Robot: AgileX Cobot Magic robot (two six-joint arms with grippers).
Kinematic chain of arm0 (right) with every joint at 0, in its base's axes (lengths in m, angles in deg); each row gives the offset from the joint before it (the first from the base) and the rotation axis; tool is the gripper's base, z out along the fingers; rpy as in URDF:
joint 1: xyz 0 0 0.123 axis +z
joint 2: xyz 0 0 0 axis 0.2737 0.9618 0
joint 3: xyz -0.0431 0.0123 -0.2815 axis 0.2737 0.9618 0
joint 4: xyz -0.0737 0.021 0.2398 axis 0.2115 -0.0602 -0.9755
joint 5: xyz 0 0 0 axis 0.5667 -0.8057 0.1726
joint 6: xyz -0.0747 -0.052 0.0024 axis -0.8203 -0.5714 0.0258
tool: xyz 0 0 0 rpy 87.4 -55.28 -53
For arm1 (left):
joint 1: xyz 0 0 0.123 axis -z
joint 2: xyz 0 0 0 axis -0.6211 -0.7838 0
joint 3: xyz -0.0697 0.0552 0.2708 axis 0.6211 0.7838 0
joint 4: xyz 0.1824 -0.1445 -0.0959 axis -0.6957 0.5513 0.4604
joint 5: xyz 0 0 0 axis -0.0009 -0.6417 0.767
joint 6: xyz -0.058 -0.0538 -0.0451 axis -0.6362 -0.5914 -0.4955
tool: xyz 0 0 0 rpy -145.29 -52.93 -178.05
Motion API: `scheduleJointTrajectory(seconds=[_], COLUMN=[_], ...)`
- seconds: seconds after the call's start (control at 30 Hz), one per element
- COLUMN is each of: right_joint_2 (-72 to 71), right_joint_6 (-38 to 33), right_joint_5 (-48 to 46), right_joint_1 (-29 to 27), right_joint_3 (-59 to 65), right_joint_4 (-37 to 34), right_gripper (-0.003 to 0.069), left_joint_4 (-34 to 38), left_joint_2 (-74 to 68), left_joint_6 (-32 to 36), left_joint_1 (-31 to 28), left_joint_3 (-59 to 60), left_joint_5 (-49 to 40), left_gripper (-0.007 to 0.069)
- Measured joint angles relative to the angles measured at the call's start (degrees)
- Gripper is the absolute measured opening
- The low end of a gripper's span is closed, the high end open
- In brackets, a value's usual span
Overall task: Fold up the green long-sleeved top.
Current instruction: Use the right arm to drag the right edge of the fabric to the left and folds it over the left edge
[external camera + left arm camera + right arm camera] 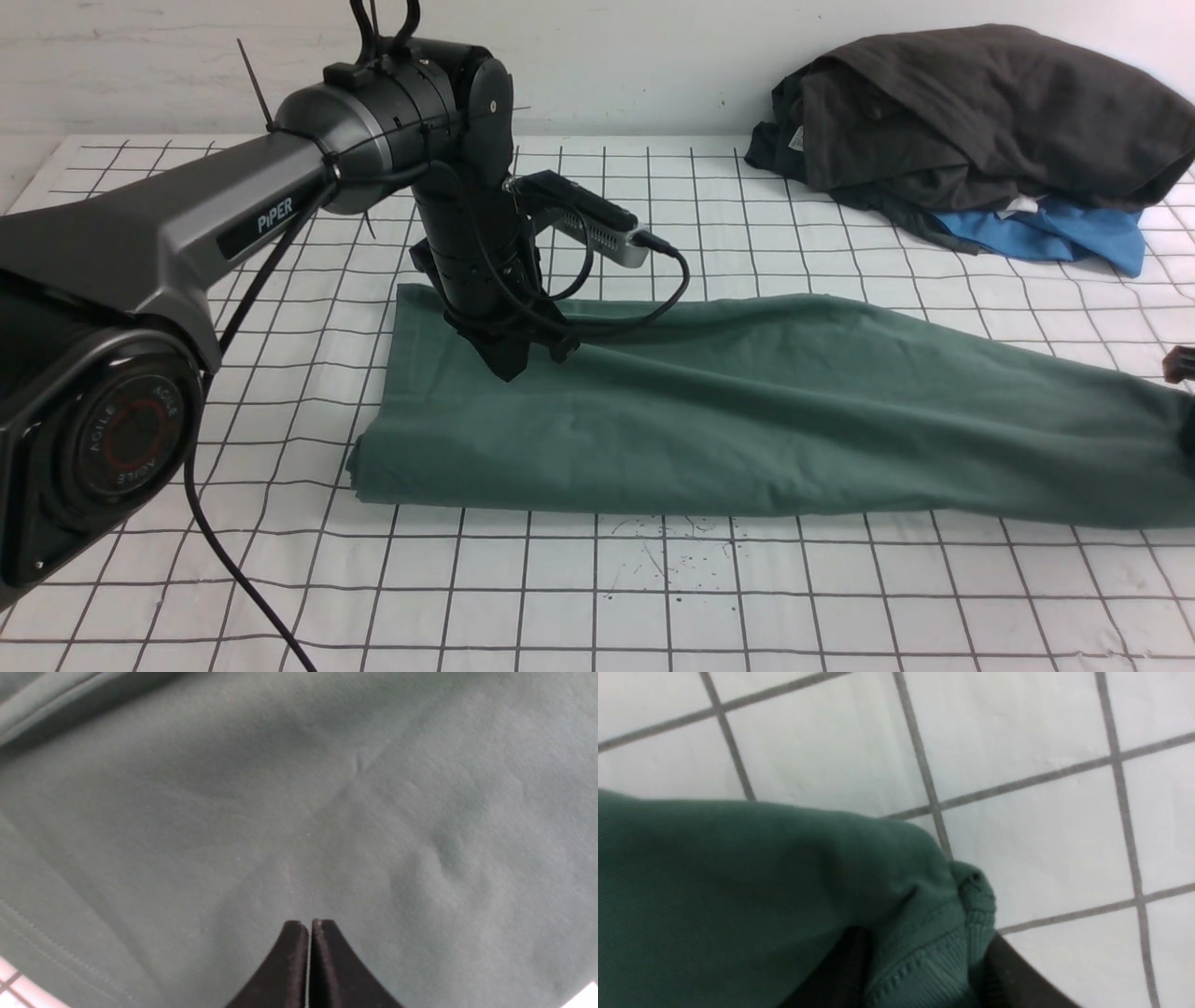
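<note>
Left gripper (509, 359) squeezed shut, empty, above the one green long-sleeved top (747, 411) | right gripper (924, 947) pinches its cuff (938, 975) | top flat on table (747, 597) | behind: one dark heap (980, 112), one blue garment (1055, 233)

The green long-sleeved top (747, 411) is soft matt knit cloth, its cuff (934, 966) ribbed; the table cover (840, 597) looks smooth and matt. The left arm (140, 233) has a smooth satin-grey casing.
</note>
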Motion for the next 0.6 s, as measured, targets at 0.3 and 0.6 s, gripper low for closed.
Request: scheduleJointTrajectory(seconds=[0.3, 0.6], right_joint_2=[-10.04, -22.9], right_joint_6=[3.76, 5.16], right_joint_5=[-1.32, -6.75], right_joint_1=[0.36, 5.99], right_joint_3=[0.12, -6.79], right_joint_4=[11.86, 13.63], right_gripper=[0.0045, 0.0045], left_joint_4=[-3.58, -6.51], left_joint_2=[3.7, 14.11], left_joint_6=[0.41, 0.47], left_joint_1=[-0.1, -4.06], left_joint_3=[0.05, 0.05], left_joint_5=[0.0, -0.25], left_gripper=[-0.0008, -0.0008])
